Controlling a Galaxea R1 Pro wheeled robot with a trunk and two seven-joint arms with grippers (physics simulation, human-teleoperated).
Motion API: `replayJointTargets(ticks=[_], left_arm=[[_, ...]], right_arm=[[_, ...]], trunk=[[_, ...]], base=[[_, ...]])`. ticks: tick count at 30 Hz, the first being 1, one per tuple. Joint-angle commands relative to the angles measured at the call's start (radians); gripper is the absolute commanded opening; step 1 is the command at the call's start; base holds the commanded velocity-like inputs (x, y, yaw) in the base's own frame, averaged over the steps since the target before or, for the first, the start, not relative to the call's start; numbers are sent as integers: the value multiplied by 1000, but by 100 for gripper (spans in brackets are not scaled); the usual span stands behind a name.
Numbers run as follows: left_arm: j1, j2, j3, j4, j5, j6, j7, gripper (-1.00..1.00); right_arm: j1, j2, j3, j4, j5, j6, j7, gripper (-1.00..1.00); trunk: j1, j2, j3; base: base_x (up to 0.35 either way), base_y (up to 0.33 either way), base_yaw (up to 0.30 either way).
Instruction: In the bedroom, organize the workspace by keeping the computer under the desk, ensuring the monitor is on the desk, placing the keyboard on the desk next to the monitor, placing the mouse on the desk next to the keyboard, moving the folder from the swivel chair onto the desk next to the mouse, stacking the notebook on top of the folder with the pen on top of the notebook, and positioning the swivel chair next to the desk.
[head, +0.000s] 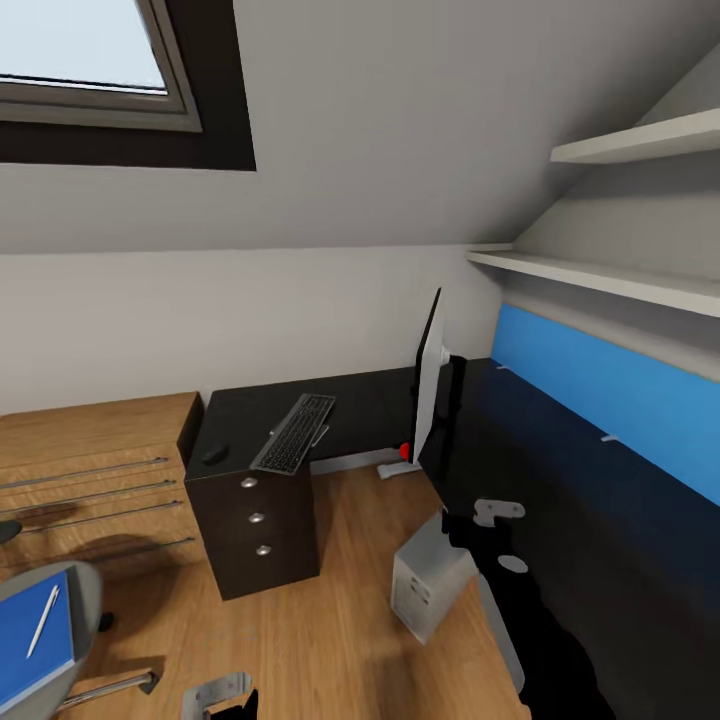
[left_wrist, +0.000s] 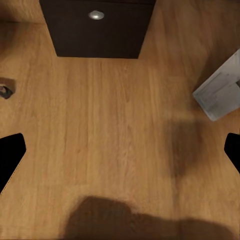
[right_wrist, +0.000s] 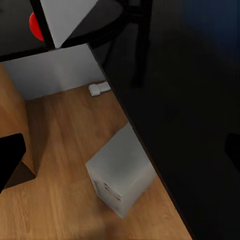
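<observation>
The black desk (head: 350, 400) carries the keyboard (head: 293, 435), the mouse (head: 214, 453) at its left end, and the monitor (head: 430, 385), seen edge-on. The computer (head: 430, 585) stands on the floor by the desk's edge and is seen close in the right wrist view (right_wrist: 122, 175). At bottom left the swivel chair (head: 88, 600) holds the blue folder (head: 25, 650) with the pen (head: 42, 620) on it. The notebook is out of view. My left gripper (left_wrist: 120, 155) hangs open over bare floor. My right gripper (right_wrist: 120, 155) is open above the computer.
A low light-wood dresser (head: 90, 470) stands left of the desk. The desk's drawer unit (head: 258, 520) has round knobs. Wall shelves (head: 600, 275) and a blue panel (head: 610, 395) run along the right wall. Wood floor (head: 330, 600) lies between chair and desk.
</observation>
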Motion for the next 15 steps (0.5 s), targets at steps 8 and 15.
replayJointTargets(ticks=[8, 15], left_arm=[[2, 26, -3, 45, 10, -57, 4, 100], [2, 29, -3, 50, 10, -60, 3, 100]], right_arm=[[-18, -13, -34, 154, -1, -160, -7, 100], [-192, -62, -40, 429, -7, -212, -6, 100]], trunk=[[0, -1, -1], [0, -1, -1]], base=[[238, 0, 0], [324, 0, 0]])
